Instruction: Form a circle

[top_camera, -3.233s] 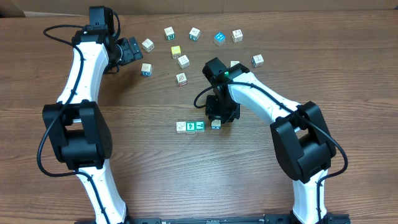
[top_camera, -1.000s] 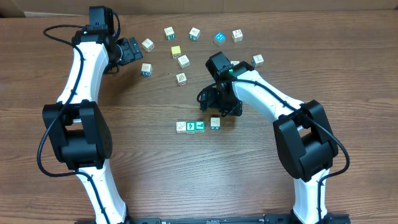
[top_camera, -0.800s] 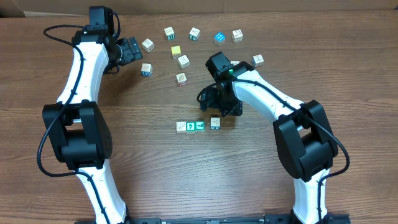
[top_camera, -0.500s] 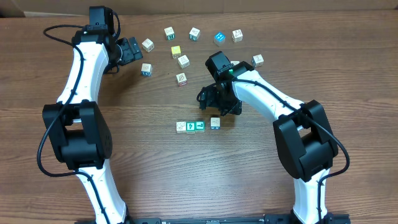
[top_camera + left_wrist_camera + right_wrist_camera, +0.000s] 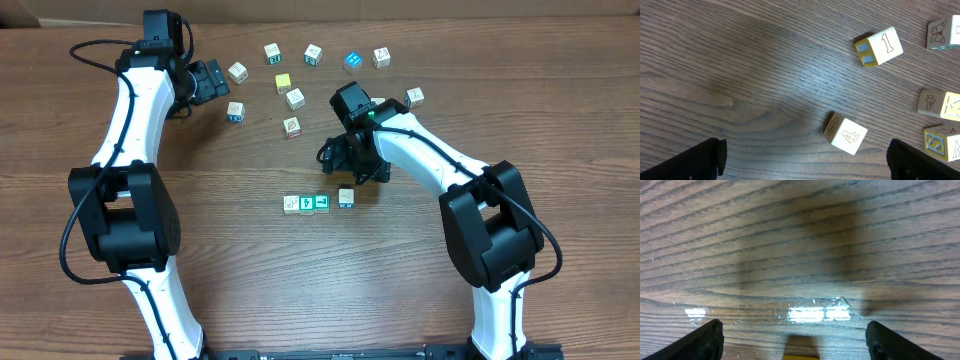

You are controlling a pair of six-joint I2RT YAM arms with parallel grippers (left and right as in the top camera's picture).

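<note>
Right gripper (image 5: 358, 168) hangs just past the right end of the three-block row (image 5: 306, 203), jaws spread wide and empty. A fourth block (image 5: 346, 197) sits just beside that end. Loose blocks (image 5: 294, 98) lie scattered well beyond the row, with the left gripper (image 5: 210, 80) near them, spread and holding nothing.

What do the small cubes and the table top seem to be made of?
Cubes: probably wood, with pale matte faces and printed numbers. Table top: wood or wood-look laminate, with brown grain lines and a slight sheen that reflects light.
</note>
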